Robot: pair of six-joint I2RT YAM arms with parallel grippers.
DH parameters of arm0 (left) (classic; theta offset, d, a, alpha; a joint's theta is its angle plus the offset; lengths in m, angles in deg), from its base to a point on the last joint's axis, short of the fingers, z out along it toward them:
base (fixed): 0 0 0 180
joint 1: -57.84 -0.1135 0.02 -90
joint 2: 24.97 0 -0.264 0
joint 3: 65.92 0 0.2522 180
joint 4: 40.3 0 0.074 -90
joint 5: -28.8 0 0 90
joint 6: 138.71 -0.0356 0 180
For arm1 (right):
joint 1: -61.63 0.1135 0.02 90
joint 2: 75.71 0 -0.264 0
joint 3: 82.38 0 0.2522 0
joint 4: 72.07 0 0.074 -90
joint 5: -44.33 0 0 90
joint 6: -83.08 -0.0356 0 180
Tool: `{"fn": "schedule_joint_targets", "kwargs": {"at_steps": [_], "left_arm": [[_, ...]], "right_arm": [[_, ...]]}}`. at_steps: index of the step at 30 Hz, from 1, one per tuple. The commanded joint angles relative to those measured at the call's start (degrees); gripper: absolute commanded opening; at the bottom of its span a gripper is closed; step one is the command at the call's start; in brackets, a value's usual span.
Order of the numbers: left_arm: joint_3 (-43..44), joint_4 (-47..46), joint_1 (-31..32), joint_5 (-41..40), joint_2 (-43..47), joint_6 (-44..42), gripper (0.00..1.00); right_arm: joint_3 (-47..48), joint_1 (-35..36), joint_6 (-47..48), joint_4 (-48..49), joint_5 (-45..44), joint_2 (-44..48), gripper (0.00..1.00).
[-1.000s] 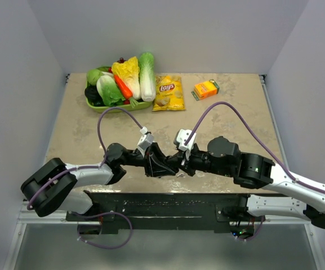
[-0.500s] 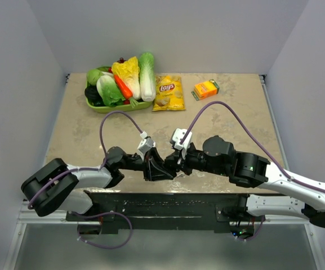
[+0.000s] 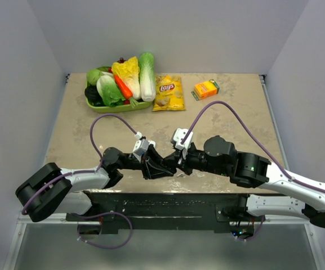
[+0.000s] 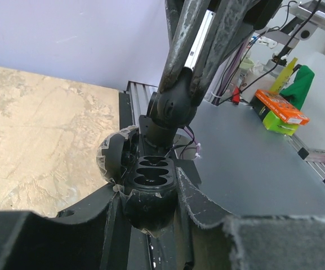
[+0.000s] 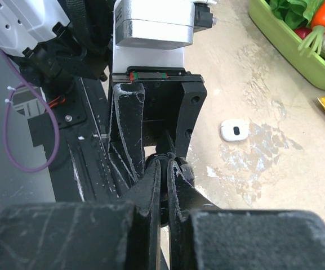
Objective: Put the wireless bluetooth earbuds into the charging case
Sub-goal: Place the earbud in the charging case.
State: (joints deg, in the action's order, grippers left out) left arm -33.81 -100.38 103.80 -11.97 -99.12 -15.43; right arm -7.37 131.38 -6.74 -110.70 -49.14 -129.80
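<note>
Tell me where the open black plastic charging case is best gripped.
The lower body of the black charging case, pinched across its long sides, coming in level, as the left gripper does: its wells face up and must stay uncovered.

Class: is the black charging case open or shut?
Open. The black rounded charging case shows its two oval wells, lid swung aside; the left fingers clamp it.

Near the far left corner of the counter [image 3: 235, 112]: green tray [image 3: 103, 108], heaped with vegetables [image 3: 147, 76]. Just beside its right end, flat: yellow chip bag [image 3: 169, 93]. Further right along the far edge, apart: small orange box [image 3: 205, 89]. Toward the near edge: small white oval piece [image 5: 234, 130].
</note>
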Motion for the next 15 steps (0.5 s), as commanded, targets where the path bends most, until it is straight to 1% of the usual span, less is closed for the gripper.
{"fn": "schedule_joint_targets", "kwargs": {"at_steps": [1, 7, 15], "left_arm": [[1.08, -19.05, 0.36, -0.98, 0.06, -2.61, 0.00], [-2.26, -23.18, 0.80, -2.56, 0.41, -2.25, 0.00], [-4.02, -24.24, 1.33, -4.14, 0.50, -2.25, 0.00]], "right_arm": [[0.88, 0.20, 0.25, 1.57, 0.13, 1.44, 0.00], [0.88, 0.20, 0.25, 1.57, 0.65, 1.61, 0.00], [1.68, 0.20, 0.25, 1.04, 1.35, 1.70, 0.00]]}}
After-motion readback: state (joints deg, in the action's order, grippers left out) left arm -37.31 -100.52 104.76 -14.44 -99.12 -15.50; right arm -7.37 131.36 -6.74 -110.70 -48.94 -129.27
